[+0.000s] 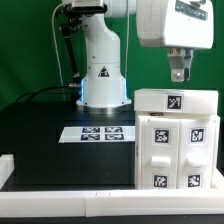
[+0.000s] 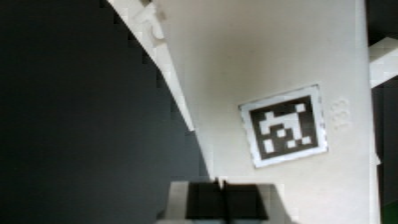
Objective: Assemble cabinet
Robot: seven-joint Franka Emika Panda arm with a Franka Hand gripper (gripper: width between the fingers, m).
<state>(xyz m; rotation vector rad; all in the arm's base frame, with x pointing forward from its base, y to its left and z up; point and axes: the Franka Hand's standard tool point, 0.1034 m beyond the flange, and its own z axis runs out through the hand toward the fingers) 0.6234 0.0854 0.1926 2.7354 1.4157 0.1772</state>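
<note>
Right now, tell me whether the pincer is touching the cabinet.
Apart. The exterior view shows the pincer hanging above the cabinet, with green backdrop visible between its fingertips and the top panel.

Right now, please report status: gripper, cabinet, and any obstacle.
Gripper above the cabinet, touching nothing; shut. Cabinet upright on the black table. Nothing between gripper and cabinet top.

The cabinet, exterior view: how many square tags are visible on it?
5 in full: one on the top panel of the cabinet, two on the upper front, two lower front. The picture edge may hide more.
</note>
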